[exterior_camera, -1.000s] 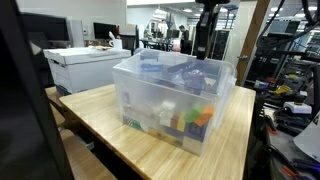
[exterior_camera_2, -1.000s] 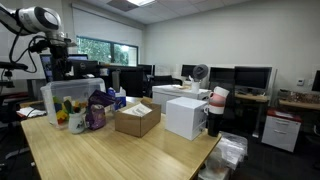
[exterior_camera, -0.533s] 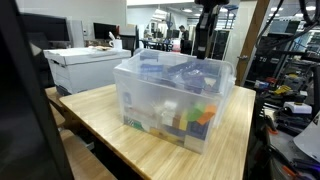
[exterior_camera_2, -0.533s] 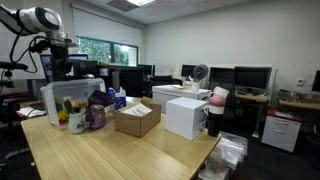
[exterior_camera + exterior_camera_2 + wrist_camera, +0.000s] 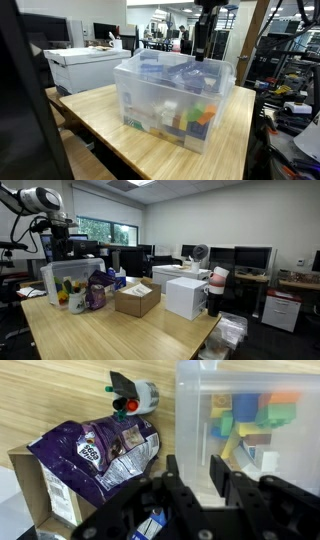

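Gripper (image 5: 198, 482), jaws parted and empty, above bin (image 5: 195, 410) wall; descending here, a finger could strike the rim and shove the bin.

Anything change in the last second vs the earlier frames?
The jaws opened wider. In both exterior views the pincer hangs over the clear bin in the same place as before, and nothing is seen taken hold of or let go. The purple bag, cardboard box and white box lie unchanged.
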You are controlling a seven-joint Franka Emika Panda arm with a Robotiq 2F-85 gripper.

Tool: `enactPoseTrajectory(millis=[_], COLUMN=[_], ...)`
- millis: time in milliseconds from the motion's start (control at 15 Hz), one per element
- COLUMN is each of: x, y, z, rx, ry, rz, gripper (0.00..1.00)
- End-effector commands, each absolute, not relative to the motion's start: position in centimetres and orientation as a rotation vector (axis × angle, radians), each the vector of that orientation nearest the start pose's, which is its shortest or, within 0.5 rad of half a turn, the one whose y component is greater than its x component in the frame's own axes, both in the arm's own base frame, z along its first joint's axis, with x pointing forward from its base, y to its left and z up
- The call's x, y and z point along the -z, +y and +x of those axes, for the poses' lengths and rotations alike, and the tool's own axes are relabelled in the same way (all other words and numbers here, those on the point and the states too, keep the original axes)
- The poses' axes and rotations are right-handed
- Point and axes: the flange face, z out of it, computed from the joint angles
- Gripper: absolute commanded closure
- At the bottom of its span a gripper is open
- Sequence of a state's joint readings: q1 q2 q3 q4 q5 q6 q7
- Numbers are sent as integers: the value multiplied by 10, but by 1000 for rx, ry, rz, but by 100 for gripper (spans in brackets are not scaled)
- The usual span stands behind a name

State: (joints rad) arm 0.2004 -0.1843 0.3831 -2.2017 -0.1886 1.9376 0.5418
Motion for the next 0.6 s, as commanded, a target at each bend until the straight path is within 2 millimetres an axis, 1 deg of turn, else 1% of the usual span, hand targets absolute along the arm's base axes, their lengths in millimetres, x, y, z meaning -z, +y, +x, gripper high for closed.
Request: enactPoseTrajectory(millis=[0,200,333,533], x=[-447,-447,-447,-446], y=[259,254,249,244], z=[411,413,415,416], rx=[54,55,50,44], ry=[-136,-122,-106,-88], rz=[-3387,-3382,-3375,-3366], gripper=[31,17,11,23])
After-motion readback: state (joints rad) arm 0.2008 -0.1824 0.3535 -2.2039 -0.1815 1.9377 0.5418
